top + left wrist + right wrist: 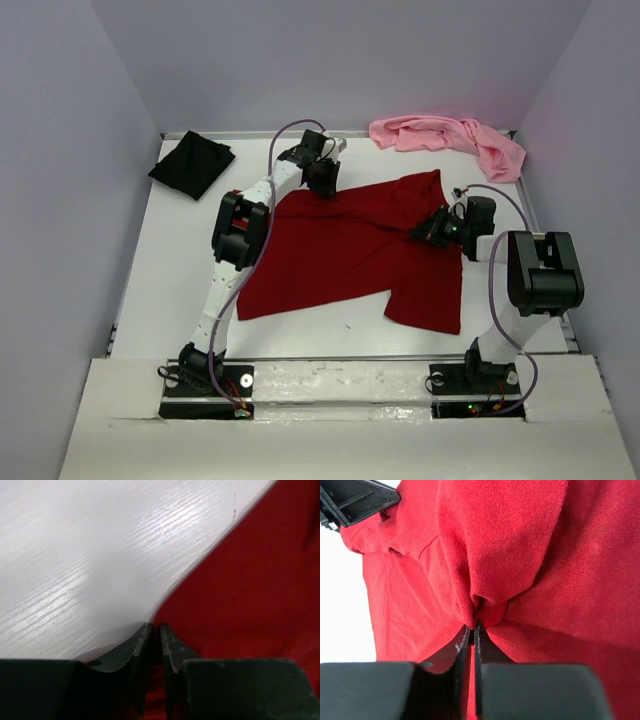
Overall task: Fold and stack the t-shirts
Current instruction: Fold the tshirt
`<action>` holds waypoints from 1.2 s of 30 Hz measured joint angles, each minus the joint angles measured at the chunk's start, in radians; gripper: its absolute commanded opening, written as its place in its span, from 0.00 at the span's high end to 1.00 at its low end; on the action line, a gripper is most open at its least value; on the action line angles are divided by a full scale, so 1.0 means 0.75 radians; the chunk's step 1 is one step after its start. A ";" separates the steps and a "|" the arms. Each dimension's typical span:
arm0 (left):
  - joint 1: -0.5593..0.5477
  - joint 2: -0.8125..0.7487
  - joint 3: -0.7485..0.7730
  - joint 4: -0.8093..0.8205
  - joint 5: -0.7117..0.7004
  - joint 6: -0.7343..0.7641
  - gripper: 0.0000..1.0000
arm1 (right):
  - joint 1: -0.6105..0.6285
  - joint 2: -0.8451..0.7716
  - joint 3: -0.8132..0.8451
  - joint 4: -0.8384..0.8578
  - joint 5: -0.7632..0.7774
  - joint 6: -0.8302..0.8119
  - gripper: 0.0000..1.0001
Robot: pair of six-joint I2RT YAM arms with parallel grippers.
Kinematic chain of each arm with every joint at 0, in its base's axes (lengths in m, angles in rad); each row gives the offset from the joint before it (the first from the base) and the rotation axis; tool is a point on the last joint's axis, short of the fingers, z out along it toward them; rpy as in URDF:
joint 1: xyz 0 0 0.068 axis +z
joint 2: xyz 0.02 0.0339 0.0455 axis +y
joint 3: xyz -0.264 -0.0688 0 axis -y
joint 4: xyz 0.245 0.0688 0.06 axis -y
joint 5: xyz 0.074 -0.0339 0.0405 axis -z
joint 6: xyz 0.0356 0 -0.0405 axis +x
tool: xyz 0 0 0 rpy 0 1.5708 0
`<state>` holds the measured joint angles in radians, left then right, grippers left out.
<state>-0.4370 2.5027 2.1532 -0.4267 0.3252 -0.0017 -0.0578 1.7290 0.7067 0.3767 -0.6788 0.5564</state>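
The dark red t-shirt (350,255) lies spread across the middle of the table, partly rumpled. My left gripper (322,180) is at the shirt's back edge, its jaws nearly together with red cloth between them (155,627). My right gripper (432,230) is over the shirt's right part, shut on a pinched fold of the red cloth (474,627). The black t-shirt (192,163) lies folded at the back left. In a loose heap at the back right sits the light pink t-shirt (450,138).
The white table (170,280) is walled on the left, back and right. Bare tabletop (75,555) shows just left of the red shirt's edge. The left gripper's body (355,500) shows at the top left of the right wrist view.
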 measured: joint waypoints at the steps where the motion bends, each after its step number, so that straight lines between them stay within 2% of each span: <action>1: 0.000 0.000 0.000 0.001 -0.001 0.000 0.72 | 0.000 0.008 0.004 0.001 -0.007 0.005 0.97; 3: 0.000 0.000 0.000 0.000 0.000 0.000 0.72 | 0.000 0.017 0.007 -0.002 -0.022 0.013 1.00; 8: 0.000 0.000 0.000 0.001 -0.001 0.000 0.72 | 0.000 0.003 0.035 -0.081 -0.110 0.047 1.00; 14: 0.000 0.000 0.000 0.000 -0.001 0.000 0.72 | 0.000 -0.133 0.215 -0.473 -0.255 0.006 0.98; 19: 0.000 0.000 0.000 0.000 -0.001 0.000 0.72 | 0.000 -0.146 0.489 -0.885 -0.175 -0.200 0.99; 22: 0.000 0.000 0.000 0.001 -0.001 0.000 0.72 | 0.027 -0.093 0.590 -1.058 -0.011 -0.284 0.92; 25: 0.000 0.000 0.000 0.000 -0.001 0.000 0.72 | 0.086 0.029 0.696 -1.241 0.203 -0.344 0.76; 26: 0.000 0.000 0.000 0.000 -0.001 0.000 0.72 | 0.102 0.074 0.728 -1.291 0.264 -0.365 0.69; 27: 0.000 0.000 0.000 0.000 -0.001 0.000 0.72 | 0.124 0.119 0.752 -1.328 0.328 -0.377 0.48; 29: 0.000 0.000 0.000 0.000 -0.002 0.000 0.72 | 0.156 0.188 0.776 -1.403 0.438 -0.395 0.33; 33: 0.000 0.000 0.000 0.000 -0.004 0.000 0.72 | 0.194 0.209 0.778 -1.509 0.626 -0.411 0.26; 36: 0.000 0.000 0.000 0.000 -0.005 0.000 0.72 | 0.196 0.170 0.772 -1.513 0.665 -0.417 0.23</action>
<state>-0.4370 2.5027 2.1532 -0.4267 0.3218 -0.0017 0.0891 1.8565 1.2854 -0.7578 -0.1799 0.2436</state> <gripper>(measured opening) 0.279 0.741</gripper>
